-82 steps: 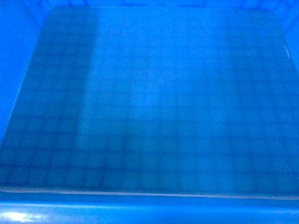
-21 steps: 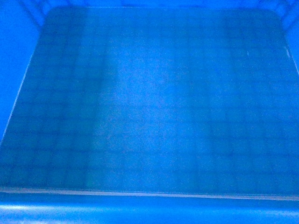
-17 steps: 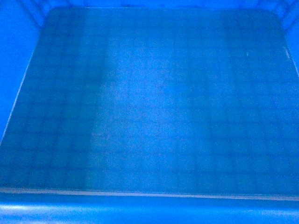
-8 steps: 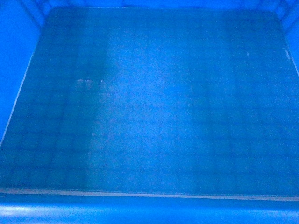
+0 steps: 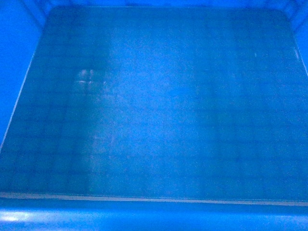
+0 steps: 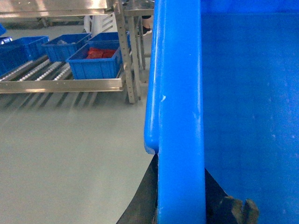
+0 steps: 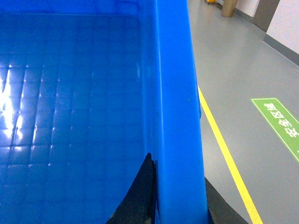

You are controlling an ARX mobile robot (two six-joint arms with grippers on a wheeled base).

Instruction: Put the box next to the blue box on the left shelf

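Both grippers clamped on a rim, one on each side.

The left gripper [image 6: 181, 212] straddles the box [image 6: 180, 116] rim, one dark finger [image 6: 140, 205] outside the wall and the other inside, both pressed against it. The right gripper [image 7: 180, 207] grips the opposite rim the same way, its inner finger [image 7: 135, 196] flat against the inner wall. Neither arm shows in the head view.
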